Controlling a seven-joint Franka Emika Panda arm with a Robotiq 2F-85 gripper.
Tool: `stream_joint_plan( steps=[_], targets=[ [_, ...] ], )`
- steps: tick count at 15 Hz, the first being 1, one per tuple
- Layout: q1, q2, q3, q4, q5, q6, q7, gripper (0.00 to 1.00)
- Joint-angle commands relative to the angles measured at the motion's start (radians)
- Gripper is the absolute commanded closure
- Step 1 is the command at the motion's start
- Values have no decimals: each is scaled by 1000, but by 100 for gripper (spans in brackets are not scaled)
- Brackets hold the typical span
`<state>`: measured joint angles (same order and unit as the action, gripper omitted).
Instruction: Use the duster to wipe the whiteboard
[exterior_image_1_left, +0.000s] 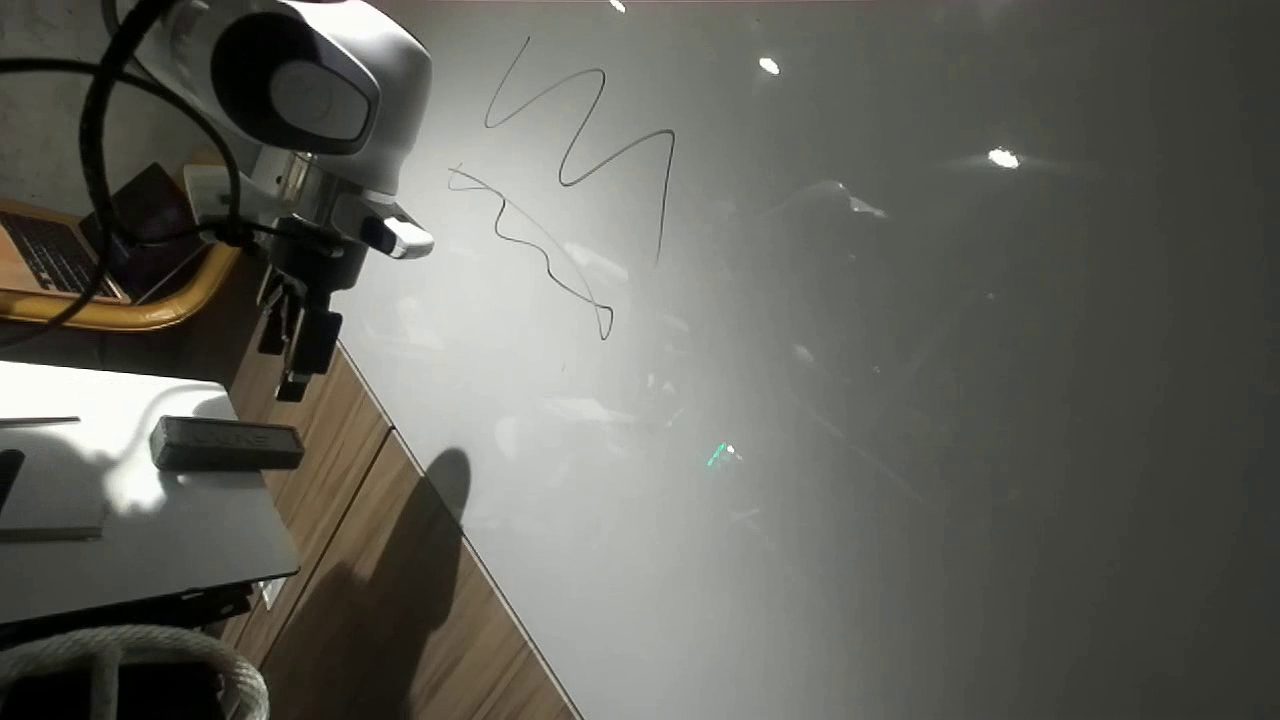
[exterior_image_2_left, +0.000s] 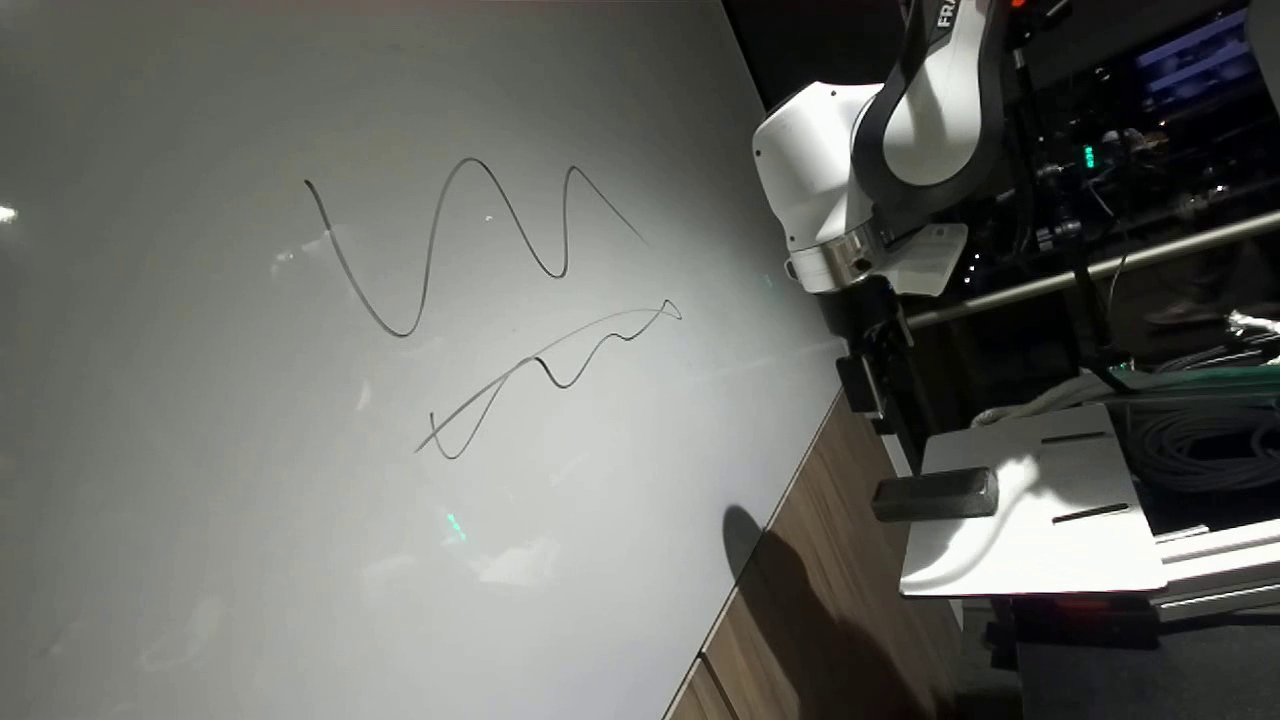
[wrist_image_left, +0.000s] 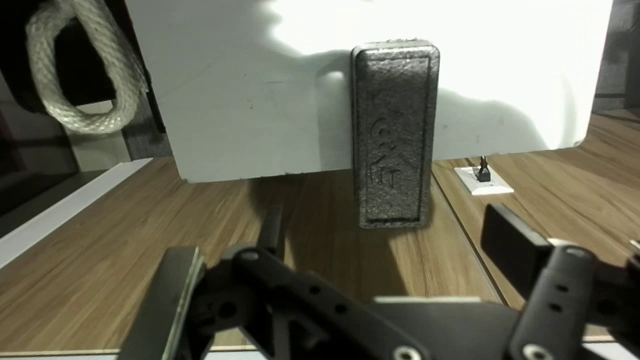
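Standing apart with nothing between them, the 2 jaws face the duster, just beyond them on the desk, its nearer end jutting past the edge. An off-centre approach could bump that overhang and tip it off, before any wiping of the whiteboard beside the jaws. Raised lettering on the duster is unclear; the arm shows a cut-off "FRA".
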<state>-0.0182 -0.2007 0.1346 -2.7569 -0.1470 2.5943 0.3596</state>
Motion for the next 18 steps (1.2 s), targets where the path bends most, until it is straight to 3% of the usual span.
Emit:
stream_joint_plan(
  steps=[1,9,18],
  targets=[
    [5,86,-20,22,11,62,-36,0],
    [45,220,-20,54,-7,99,-4,0],
    [64,282,-59,65,-11,104,-11,0]
  ],
)
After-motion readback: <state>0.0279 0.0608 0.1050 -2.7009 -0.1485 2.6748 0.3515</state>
